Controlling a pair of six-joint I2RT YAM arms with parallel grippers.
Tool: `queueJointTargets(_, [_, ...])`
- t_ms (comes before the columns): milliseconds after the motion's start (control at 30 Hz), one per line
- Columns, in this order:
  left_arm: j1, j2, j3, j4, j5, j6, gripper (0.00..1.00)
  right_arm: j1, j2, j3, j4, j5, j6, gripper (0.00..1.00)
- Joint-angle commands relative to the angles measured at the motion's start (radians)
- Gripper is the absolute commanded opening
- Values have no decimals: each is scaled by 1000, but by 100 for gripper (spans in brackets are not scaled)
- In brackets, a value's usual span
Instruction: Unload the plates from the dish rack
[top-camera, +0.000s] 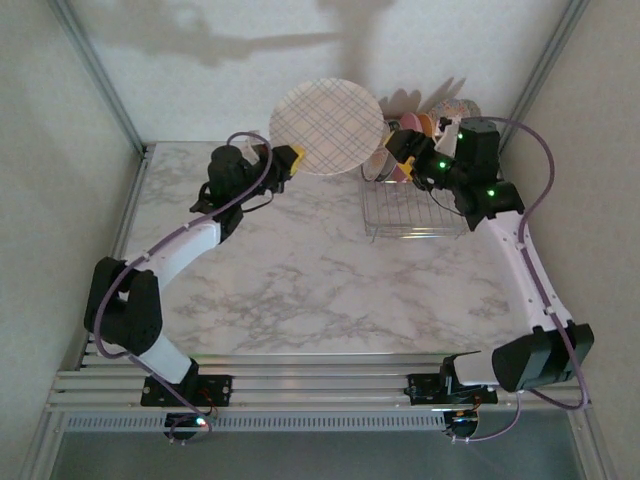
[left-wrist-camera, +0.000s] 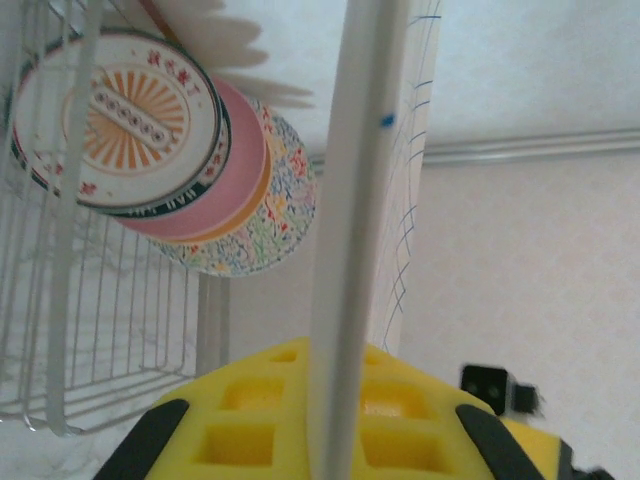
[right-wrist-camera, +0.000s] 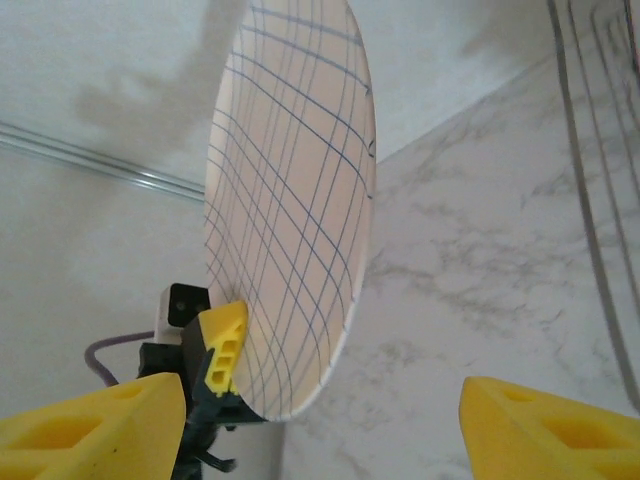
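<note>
One crosshatched plate (top-camera: 328, 127) is clear of the dish rack (top-camera: 415, 215), clamped in the left hand (top-camera: 290, 158); the right hand (top-camera: 402, 150) stands wide, empty. Several plates (left-wrist-camera: 215, 190) sit racked, awaiting unloading.

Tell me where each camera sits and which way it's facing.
Top external: above and behind the arms, looking down on table, rack and both arms; left gripper holds a checked plate.
Left wrist: on the left gripper, looking past its yellow fingers and the plate's edge to the racked plates.
Right wrist: on the open right gripper, facing the plate's face and the table.
Shared: all three show the checked plate; top and left wrist show the rack.
</note>
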Motion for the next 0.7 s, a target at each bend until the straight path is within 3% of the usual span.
queueJointTargets(0, [41, -66, -22, 64, -11, 45, 0, 69, -117, -43, 45, 169, -250, 75])
queueJointTargets(100, [75, -59, -76, 78, -31, 63, 0, 158, -219, -179, 176, 280, -415, 82])
queueJointTargets(200, [99, -40, -156, 144, -81, 48, 0, 239, -279, -292, 250, 348, -575, 99])
queueJointTargets(433, [132, 76, -325, 378, -230, -29, 0, 332, -262, -356, 259, 469, -681, 99])
queueJointTargets(667, [132, 263, -269, 464, -249, -7, 0, 347, -185, -352, 304, 451, -690, 99])
